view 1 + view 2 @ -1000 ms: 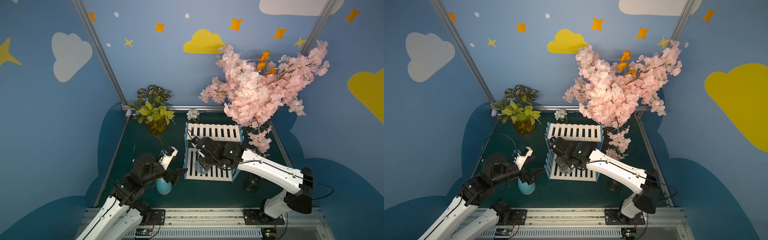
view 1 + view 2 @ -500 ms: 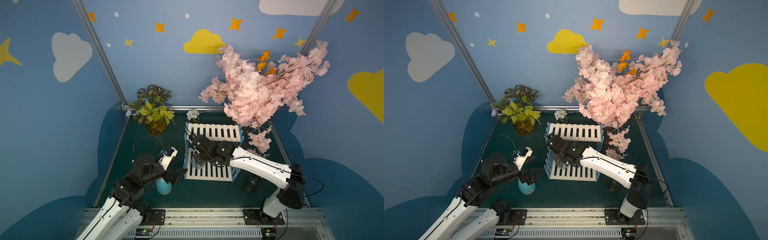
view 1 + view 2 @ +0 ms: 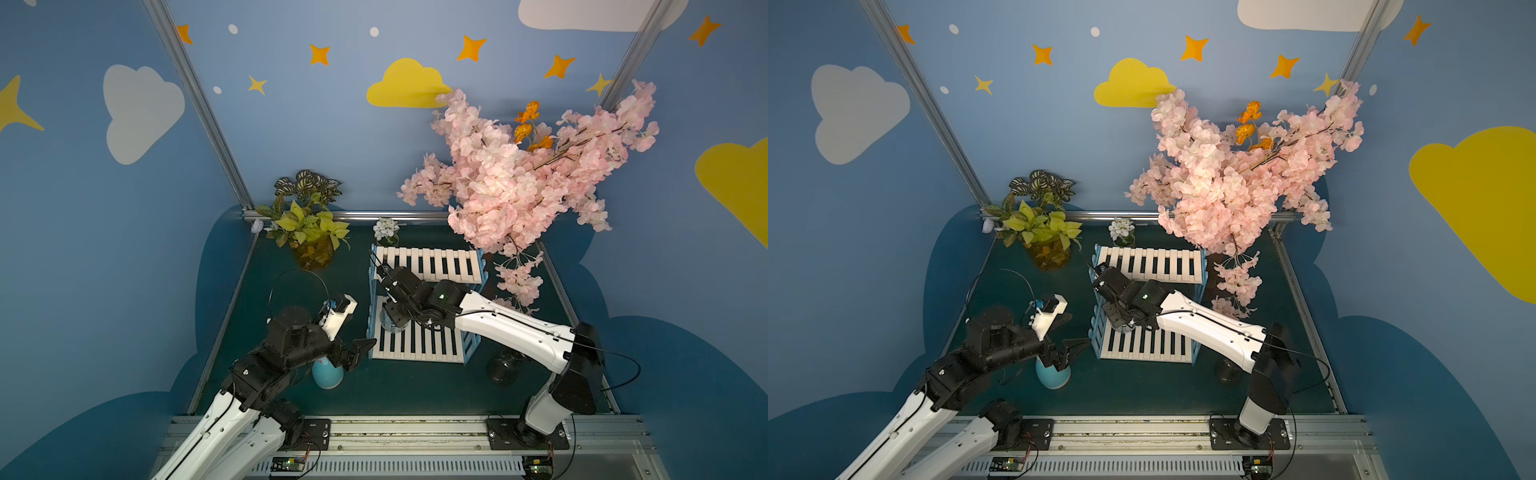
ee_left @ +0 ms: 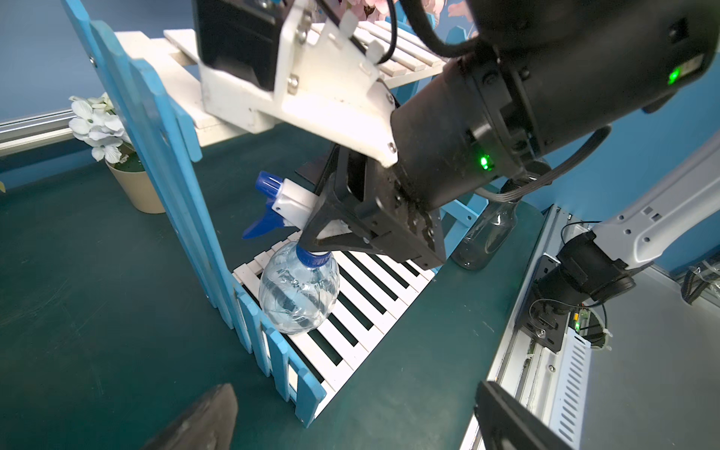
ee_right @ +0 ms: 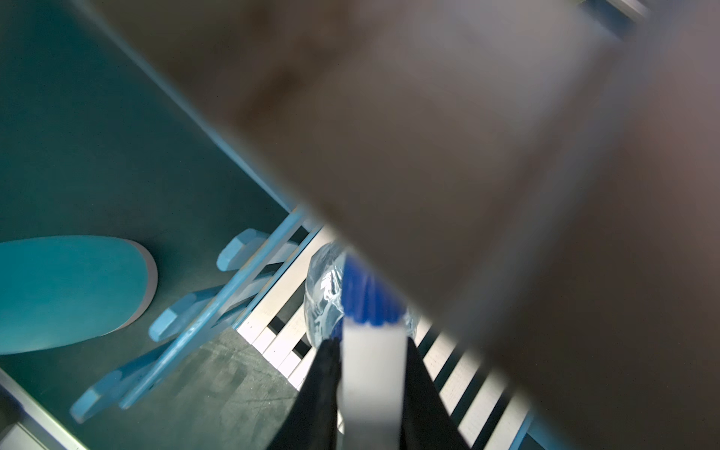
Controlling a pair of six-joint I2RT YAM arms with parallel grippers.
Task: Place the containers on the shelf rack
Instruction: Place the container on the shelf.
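The right gripper (image 4: 323,243) clamps the clear round spray bottle (image 4: 298,290), half-hidden beneath it. The left gripper's (image 3: 356,355) jaws stand apart.

shelf rack (image 3: 430,266): two tiers of white slats between light-blue picket side frames, upright on the green tabletop (image 3: 407,386). clear spray bottle (image 4: 296,288): round crinkled body, blue collar, white head with blue nozzle and trigger; base on the lower shelf, just inside the left side frame, its head clamped in the right gripper (image 5: 370,346). teal spray bottle (image 3: 327,374): egg-shaped, upright on the tabletop near the rack's front left corner. dark smoky bottle (image 4: 487,237): upright on the tabletop just beside the right side frame.
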